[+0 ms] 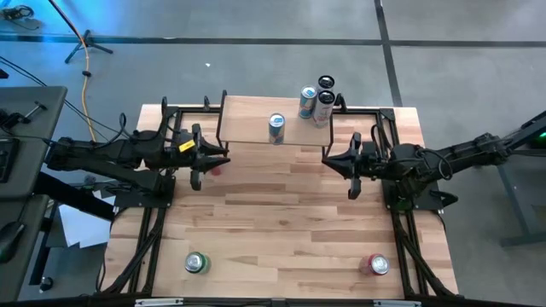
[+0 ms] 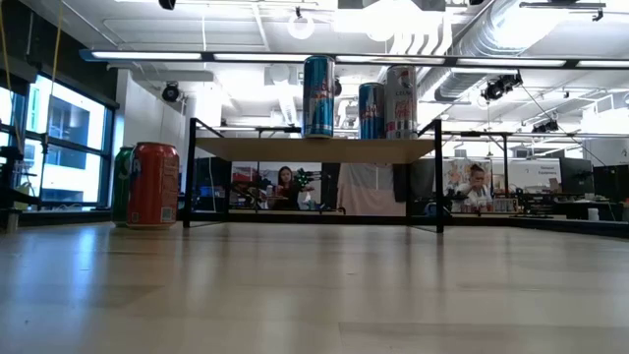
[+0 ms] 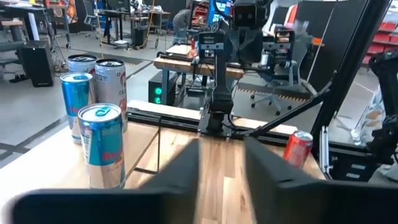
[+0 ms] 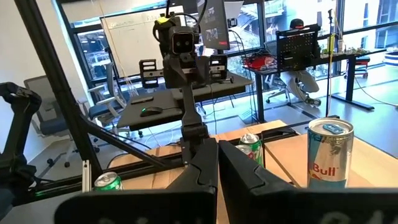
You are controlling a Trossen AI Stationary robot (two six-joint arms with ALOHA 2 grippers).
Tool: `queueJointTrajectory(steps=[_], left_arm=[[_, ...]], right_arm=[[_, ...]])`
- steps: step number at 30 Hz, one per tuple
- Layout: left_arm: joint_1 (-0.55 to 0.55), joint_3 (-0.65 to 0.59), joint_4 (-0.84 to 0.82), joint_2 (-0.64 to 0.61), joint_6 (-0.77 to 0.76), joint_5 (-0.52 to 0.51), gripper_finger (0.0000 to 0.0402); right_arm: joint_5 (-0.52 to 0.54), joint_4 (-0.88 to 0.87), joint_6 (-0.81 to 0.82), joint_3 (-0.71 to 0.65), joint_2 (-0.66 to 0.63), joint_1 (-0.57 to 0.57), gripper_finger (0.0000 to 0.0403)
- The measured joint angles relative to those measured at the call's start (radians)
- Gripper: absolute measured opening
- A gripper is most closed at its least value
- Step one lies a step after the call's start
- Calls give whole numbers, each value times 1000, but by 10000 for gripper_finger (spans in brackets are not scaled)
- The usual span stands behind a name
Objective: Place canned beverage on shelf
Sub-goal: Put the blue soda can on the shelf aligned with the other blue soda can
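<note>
High view: four cans stand on the shelf; left tool narrowly parted, empty; right tool closed, empty.

We see both our arms stretched in from the table's sides, each wrist level and pointing toward the other across the middle. Our left gripper sits at the left side; its fingers stand parted with a narrow gap between them, and nothing is between them. Our right gripper mirrors it on the right side, its fingers pressed together, holding nothing.
</note>
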Motion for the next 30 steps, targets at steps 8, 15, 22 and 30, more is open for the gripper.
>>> queueJointTrajectory(steps=[8,15,22,30], left_arm=[[0,0,-53,1,-24,-45,3],[0,0,-22,76,-90,-80,0],[-2,0,155,285,-143,-178,0],[-2,0,363,508,-211,-353,0]], right_arm=[[0,3,0,0,0,0,0],[21,4,0,0,0,0,0],[71,5,0,0,0,0,0],[89,5,0,0,0,0,0]])
